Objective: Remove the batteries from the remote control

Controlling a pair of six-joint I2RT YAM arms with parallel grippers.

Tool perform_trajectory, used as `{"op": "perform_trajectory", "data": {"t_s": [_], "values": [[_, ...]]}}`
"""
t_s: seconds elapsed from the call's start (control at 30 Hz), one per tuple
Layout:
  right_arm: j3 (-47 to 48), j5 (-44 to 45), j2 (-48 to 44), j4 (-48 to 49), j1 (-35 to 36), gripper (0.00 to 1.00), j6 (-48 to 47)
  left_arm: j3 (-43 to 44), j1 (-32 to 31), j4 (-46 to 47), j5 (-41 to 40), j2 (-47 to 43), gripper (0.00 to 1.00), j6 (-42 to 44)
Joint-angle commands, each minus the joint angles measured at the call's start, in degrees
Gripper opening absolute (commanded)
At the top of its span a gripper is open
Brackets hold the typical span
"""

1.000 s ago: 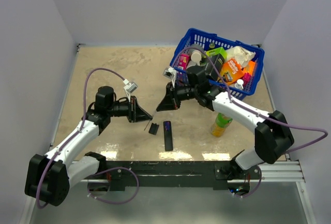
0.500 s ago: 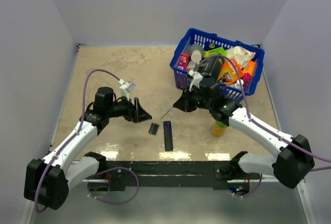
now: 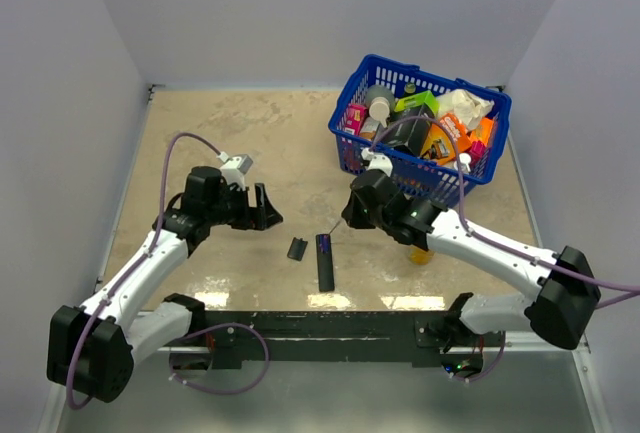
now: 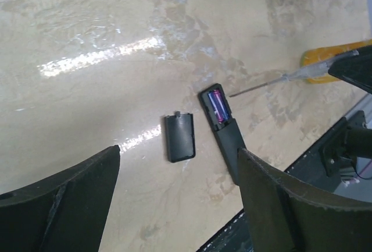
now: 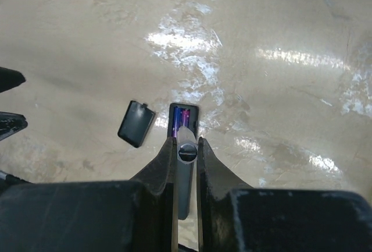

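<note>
— Near the front edge of the beige marbled table (image 3: 220, 133), what do we find?

— We find the slim, flat black remote control (image 3: 325, 265) lying flat, between the two arms. Its open recess faces up at the far end. Inside it sit the tiny purplish cylindrical batteries (image 4: 217, 105), side by side. Just to the left of the remote, apart from it, lies a short black rectangular cover piece (image 3: 297, 248).

— And what do we see of the two arms?

— We see the right gripper (image 5: 186, 142) hanging just above the recess end. Its jaws are clamped on a thin grey stick (image 5: 185, 173). In the left wrist view the fine tip of that stick comes very close to the far edge of the recess. We cannot tell whether it touches the remote or the batteries. The left gripper (image 3: 268, 208) hovers to the left of the cover piece, well above the table. Its jaws are spread wide and hold nothing. In its own camera, the cover piece and the remote both show between its two dark fingers (image 4: 70, 199).

— Is anything else in sight?

— We see a blue plastic basket (image 3: 440, 76) packed with colourful packages at the far right of the table. A yellow-orange bottle (image 3: 420, 253) shows beneath the right arm.
</note>
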Motion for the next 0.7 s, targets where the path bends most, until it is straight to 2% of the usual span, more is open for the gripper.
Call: {"op": "perform_trajectory", "data": {"t_s": [0.0, 0.27, 0.5, 0.67], "values": [[2.9, 6.9, 0.9, -4.2, 1.9, 0.00, 8.9, 2.8, 0.2, -2.3, -6.2, 0.2, 0.85, 0.4], [4.6, 7.1, 2.7, -5.5, 3.8, 0.00, 14.0, 3.3, 0.2, -3.2, -8.3, 0.8, 0.84, 0.0], [10.2, 10.4, 8.3, -14.1, 4.2, 0.00, 18.2, 3.3, 0.2, -3.5, -8.8, 1.2, 0.84, -0.1], [9.7, 11.2, 8.3, -13.8, 4.9, 0.00, 20.0, 3.4, 0.2, -3.6, -9.0, 1.1, 0.84, -0.2]]}}
